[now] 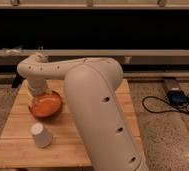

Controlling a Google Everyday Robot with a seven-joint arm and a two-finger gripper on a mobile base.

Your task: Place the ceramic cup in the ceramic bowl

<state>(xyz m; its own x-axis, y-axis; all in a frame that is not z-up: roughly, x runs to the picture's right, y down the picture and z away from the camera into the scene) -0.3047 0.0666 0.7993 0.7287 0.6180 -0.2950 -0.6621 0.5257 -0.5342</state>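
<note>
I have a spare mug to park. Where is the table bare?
Bare wood lies along the front-left of the table, left of the ceramic cup, and between that cup and the arm. Crowded at back-left: the gripper hangs at the ceramic bowl.

One ceramic cup (40, 135), one ceramic bowl (49, 106), one end effector (37, 92) over bowl, one table (15, 146).

White cup (40, 135) standing, near but apart frm orange bowl (50, 104), tool (39, 93) above bowl.
</note>
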